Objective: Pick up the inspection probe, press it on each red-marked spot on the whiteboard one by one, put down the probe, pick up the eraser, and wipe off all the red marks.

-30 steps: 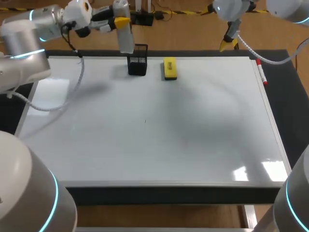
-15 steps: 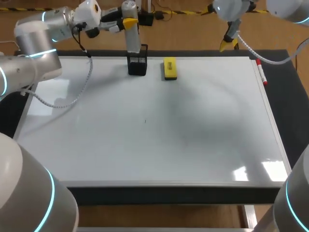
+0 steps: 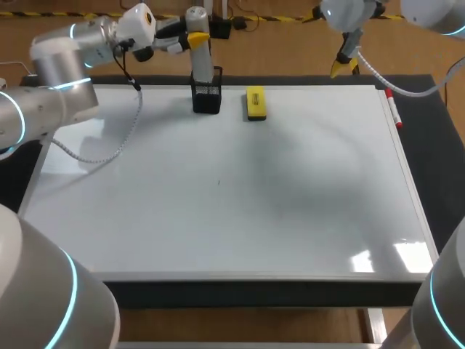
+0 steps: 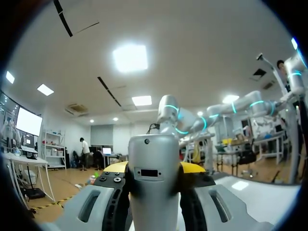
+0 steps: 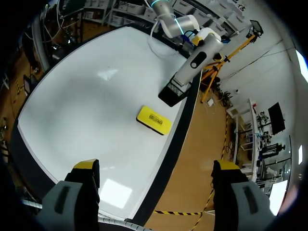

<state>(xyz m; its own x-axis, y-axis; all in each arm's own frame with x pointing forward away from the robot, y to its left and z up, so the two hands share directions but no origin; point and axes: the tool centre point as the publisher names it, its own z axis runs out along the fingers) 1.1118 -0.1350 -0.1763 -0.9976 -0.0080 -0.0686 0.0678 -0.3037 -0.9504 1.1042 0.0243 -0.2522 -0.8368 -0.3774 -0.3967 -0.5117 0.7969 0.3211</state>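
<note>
Left gripper (image 3: pixel 196 34) clamped on the grey probe (image 3: pixel 204 64). It's upright, lower end at the mouth of the black mesh holder (image 3: pixel 207 99) on the whiteboard's (image 3: pixel 218 218) far edge. Yellow eraser (image 3: pixel 255 102) lies just beside the holder. Right gripper (image 3: pixel 343 69) is wide open, holding nothing, above the far right corner.

Black mesh holder (image 3: pixel 207 100), red marker (image 3: pixel 393 110) (far right), dark table mat (image 3: pixel 438 156).

The holder (image 3: pixel 207 98) stands on the whiteboard (image 3: pixel 218 218) at its far edge; eraser (image 3: pixel 256 102) just right of it; probe (image 3: pixel 199 54) upright in the left gripper (image 3: pixel 195 35), lower end at the holder's mouth; marker (image 3: pixel 393 109) beside the board's right edge.
</note>
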